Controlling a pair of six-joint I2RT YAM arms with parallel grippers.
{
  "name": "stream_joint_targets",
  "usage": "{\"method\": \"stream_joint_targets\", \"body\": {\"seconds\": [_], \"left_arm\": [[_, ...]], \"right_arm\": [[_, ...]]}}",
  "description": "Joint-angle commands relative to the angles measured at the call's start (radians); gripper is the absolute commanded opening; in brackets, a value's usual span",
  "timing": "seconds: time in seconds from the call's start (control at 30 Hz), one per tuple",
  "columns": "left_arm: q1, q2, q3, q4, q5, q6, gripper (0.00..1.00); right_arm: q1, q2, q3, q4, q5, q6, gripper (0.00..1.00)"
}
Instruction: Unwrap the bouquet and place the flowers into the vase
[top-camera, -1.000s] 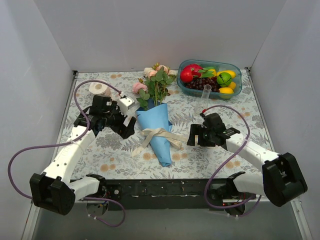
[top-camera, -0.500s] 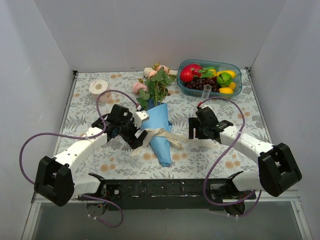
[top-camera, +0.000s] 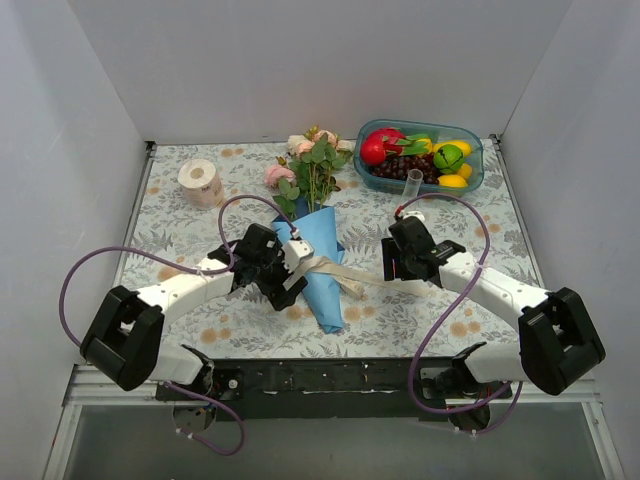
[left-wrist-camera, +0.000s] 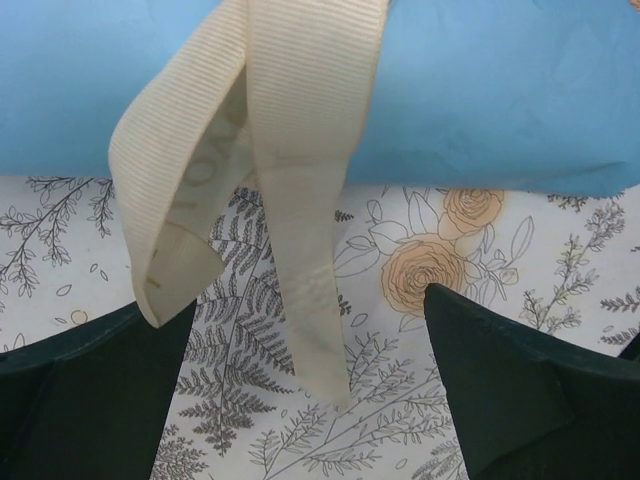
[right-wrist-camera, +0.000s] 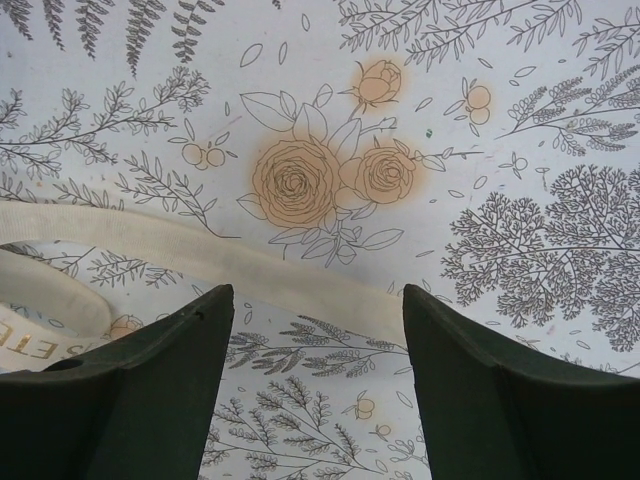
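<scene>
Bouquet (top-camera: 316, 250) lies flat in the middle of the table (top-camera: 520, 235), its long axis running near to far. The blue cone's tip points toward my arm bases, slightly right, and the flowers (top-camera: 312, 165) fan toward the back wall. A cream ribbon (left-wrist-camera: 300, 150) wraps the cone. My left hand (left-wrist-camera: 310, 300) stands wide at the cone's left side, the ribbon's loose ends hanging between its fingers. My right hand (right-wrist-camera: 318, 290) is also open, and a ribbon tail crosses the gap between its fingers, ungripped. The vase (top-camera: 414, 182) stands upright just before the fruit tray (top-camera: 480, 155).
</scene>
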Motion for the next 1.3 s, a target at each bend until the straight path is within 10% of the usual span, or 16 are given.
{"method": "stream_joint_targets", "body": {"seconds": [0.0,0.37,0.93,1.27], "left_arm": [[-0.017,0.007,-0.016,0.121,-0.040,-0.001,0.98],[-0.023,0.105,-0.022,0.187,-0.040,0.022,0.97],[-0.014,0.038,-0.048,0.204,-0.180,0.000,0.00],[0.040,-0.065,-0.021,0.115,-0.167,-0.024,0.00]], "right_arm": [[0.009,0.014,0.034,-0.025,0.063,0.007,0.75],[0.015,0.027,0.022,0.018,0.048,-0.002,0.72],[0.061,0.138,0.063,0.059,0.005,-0.111,0.77],[0.081,0.259,0.091,0.168,-0.036,-0.165,0.76]]}}
